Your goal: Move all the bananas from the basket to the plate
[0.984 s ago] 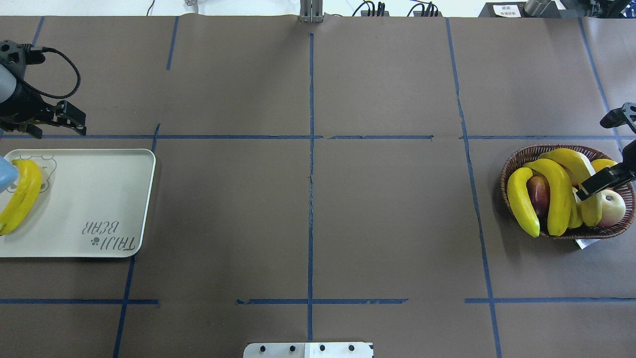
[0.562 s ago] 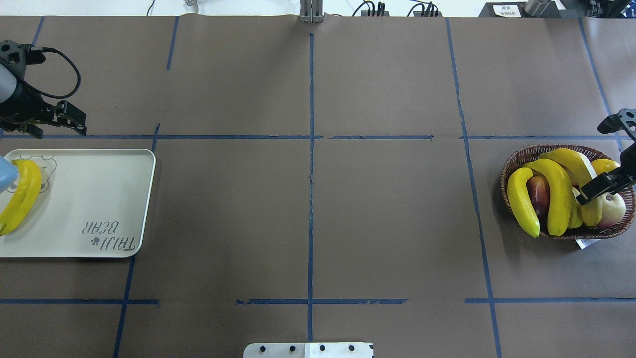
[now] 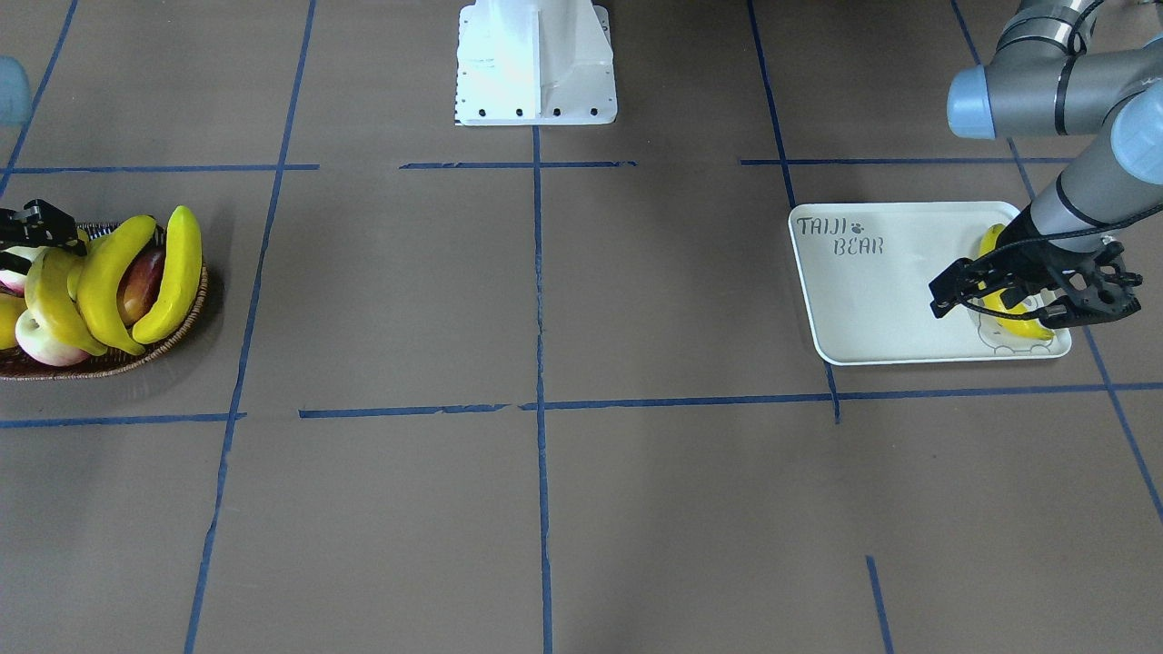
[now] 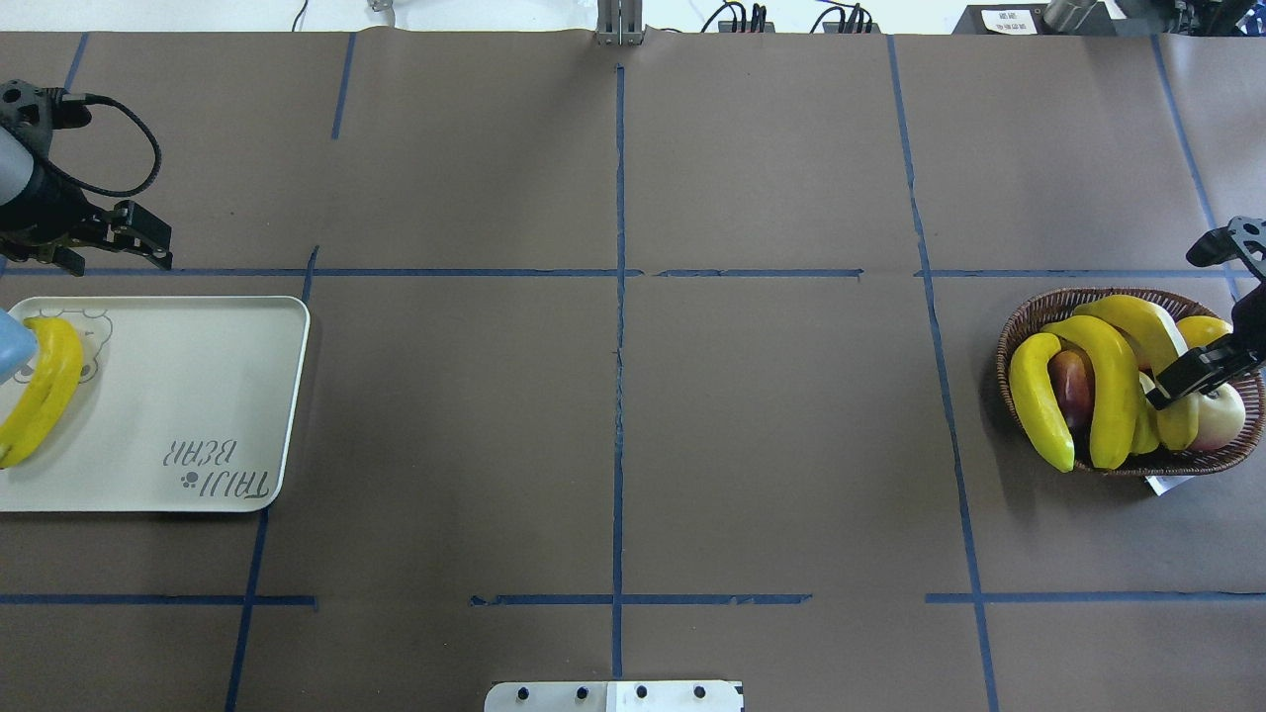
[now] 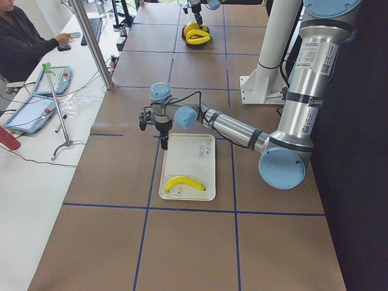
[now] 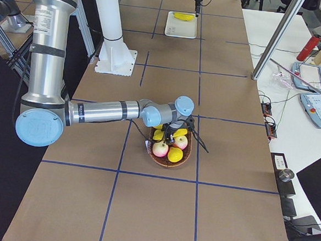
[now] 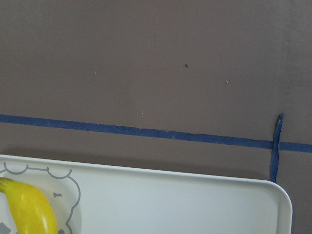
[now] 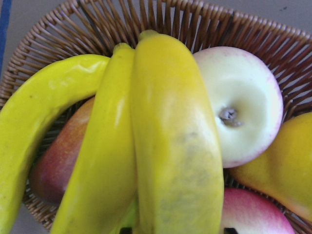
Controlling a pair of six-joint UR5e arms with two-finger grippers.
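Observation:
Three yellow bananas (image 4: 1103,386) lie across the brown wicker basket (image 4: 1014,336) at the table's right end, and they fill the right wrist view (image 8: 175,146). My right gripper (image 4: 1202,314) hangs open just above the basket, one finger on each side of a banana. One banana (image 4: 40,391) lies on the cream plate (image 4: 198,396), also in the front view (image 3: 1008,318). My left gripper (image 4: 114,259) is open and empty beyond the plate's far edge, above the table.
The basket also holds pink-white apples (image 4: 1221,415), a dark red apple (image 4: 1073,386) and a short yellow fruit (image 4: 1202,326). Blue tape lines cross the brown table cover. A white base plate (image 4: 613,695) sits at the near middle edge.
My right gripper has shifted slightly over the basket, its fingers a little nearer the fruit. The left arm and the banana on the plate have not moved.

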